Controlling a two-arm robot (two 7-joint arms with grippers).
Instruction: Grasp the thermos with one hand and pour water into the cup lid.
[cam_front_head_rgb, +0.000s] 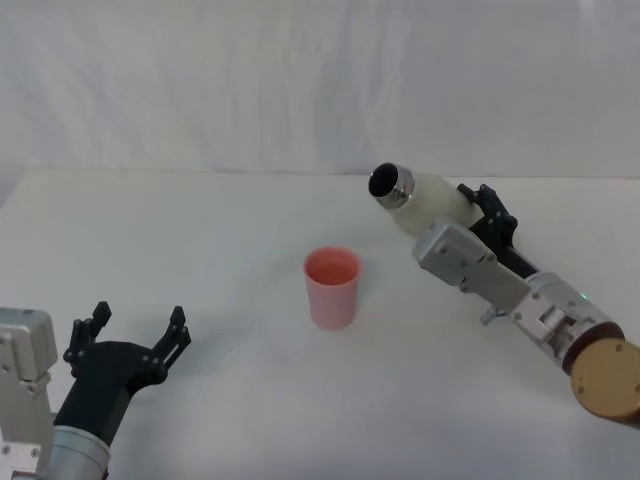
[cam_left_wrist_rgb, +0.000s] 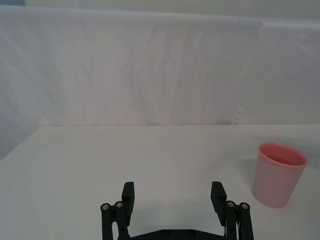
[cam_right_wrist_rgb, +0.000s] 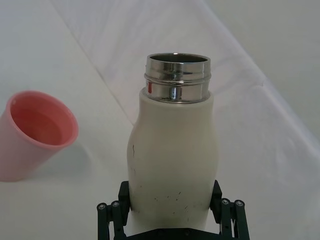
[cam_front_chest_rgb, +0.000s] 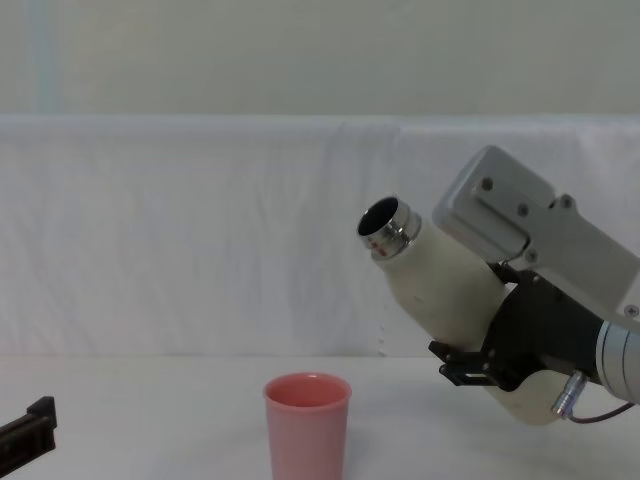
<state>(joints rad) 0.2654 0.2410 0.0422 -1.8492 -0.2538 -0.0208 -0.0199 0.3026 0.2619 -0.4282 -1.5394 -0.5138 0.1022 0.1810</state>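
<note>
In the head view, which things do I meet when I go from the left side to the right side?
Left tool, open, low at the left → pink cup lid, upright on the white table → thermos, tilted with its open steel neck toward the cup lid → right tool, shut on the thermos body.

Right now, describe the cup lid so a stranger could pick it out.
On the white table, near the middle, stands the cup lid, upright and open. It is short and pink, unlike the tall cream thermos tilted above it in the right gripper.
</note>
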